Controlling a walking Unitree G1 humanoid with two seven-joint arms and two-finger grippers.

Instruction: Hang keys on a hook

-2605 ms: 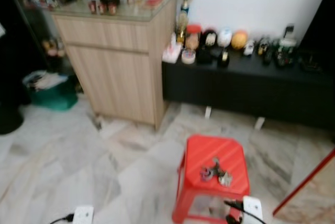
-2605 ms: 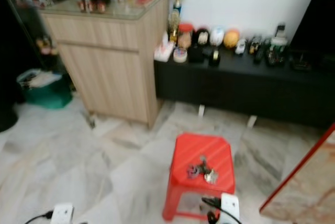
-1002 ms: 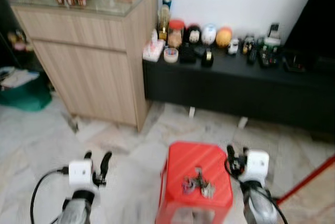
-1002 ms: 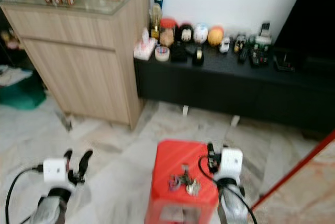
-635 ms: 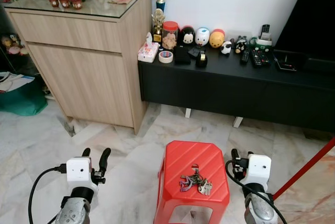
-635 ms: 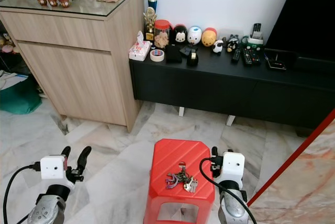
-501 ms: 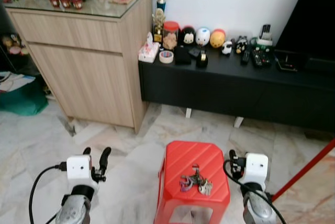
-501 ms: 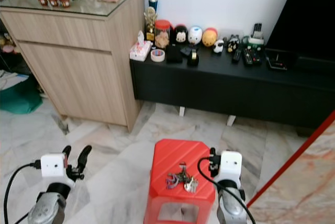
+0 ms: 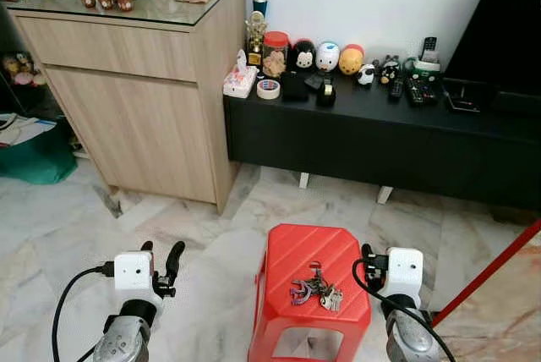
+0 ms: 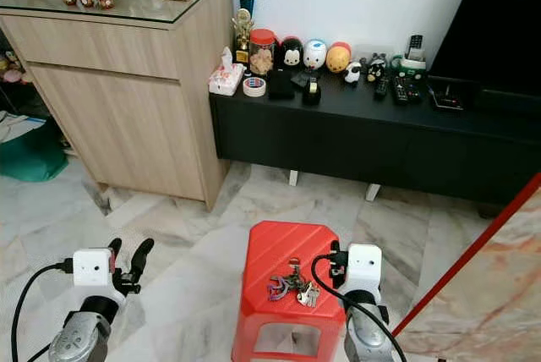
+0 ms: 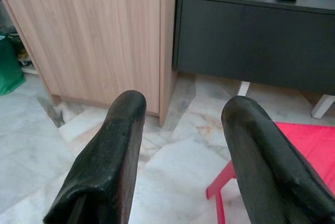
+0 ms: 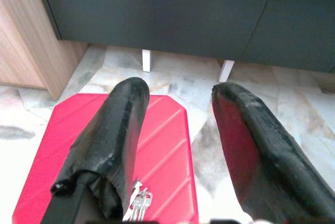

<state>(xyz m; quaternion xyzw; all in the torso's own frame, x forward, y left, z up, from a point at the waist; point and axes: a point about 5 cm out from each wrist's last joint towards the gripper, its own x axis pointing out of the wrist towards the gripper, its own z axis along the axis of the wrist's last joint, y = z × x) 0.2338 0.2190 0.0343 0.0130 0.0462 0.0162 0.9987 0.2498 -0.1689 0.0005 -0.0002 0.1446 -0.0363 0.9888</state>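
Right pincer (image 10: 336, 261) nearer crosswise keys (image 9: 315, 290).

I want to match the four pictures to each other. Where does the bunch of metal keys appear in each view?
Left eye view: bunch of metal keys lies on the red plastic stool, low centre.
Right eye view: keys on that stool, low centre.
Left wrist view: no keys; a red stool corner beside the open left tool.
Right wrist view: keys by the open right tool.
Shared landmark: the stool.

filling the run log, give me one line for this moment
keys: on red stool | right end effector: open, beside stool | left end effector: open, over floor
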